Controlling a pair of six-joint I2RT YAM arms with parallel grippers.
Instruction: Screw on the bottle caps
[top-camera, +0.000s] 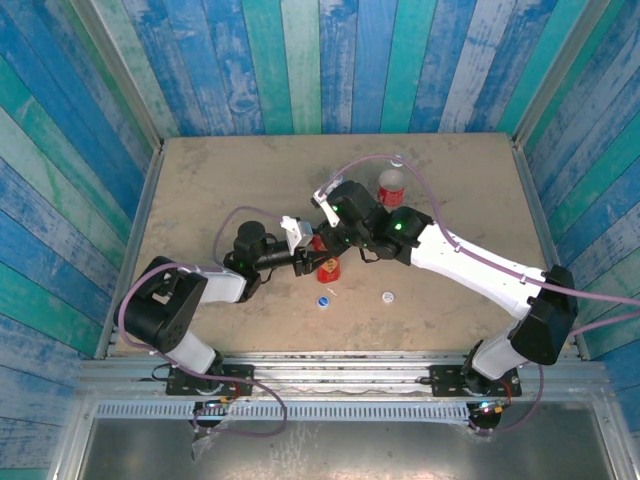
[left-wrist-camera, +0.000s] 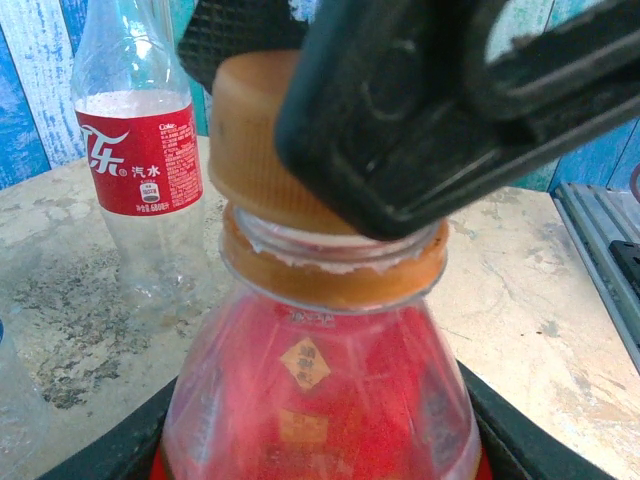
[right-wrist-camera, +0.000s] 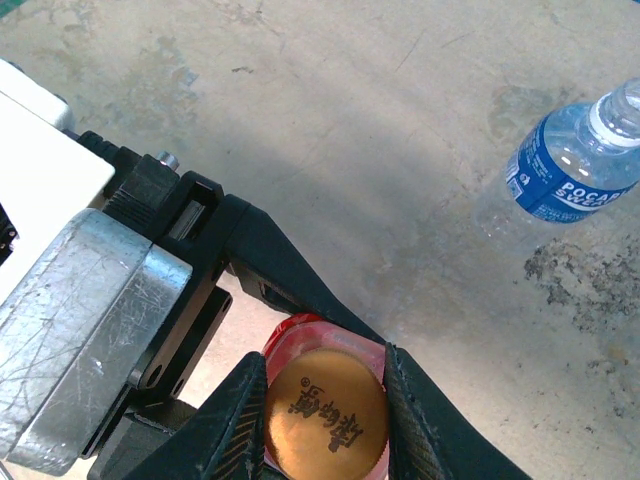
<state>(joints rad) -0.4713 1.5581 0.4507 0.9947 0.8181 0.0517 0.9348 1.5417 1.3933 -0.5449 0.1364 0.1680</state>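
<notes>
You're on cap 1 of 3: R gripper (right-wrist-camera: 325, 395) clamped on orange cap (left-wrist-camera: 255, 140) atop red bottle (left-wrist-camera: 320, 370) at desk (top-camera: 200, 180) centre, L gripper (left-wrist-camera: 315, 465) gripping bottle body, cap looks not fully seated; blue cap (top-camera: 324, 299) & white cap (top-camera: 387, 296) lie loose nr near edge.

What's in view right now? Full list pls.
red bottle: 1, red, table centre
orange cap: 1, orange-brown, on red bottle's neck
red-label bottle: 1, clear, upright, far side of the grippers
blue-label bottle: 1, clear, on table apart from red bottle
blue cap: 1, blue, loose, near side of red bottle
white cap: 1, white, loose, right of blue cap
table: 1, tan
walls: blue-green planks, around table
left gripper: 1, black, shut on red bottle
right gripper: 1, black, shut on orange cap
</notes>
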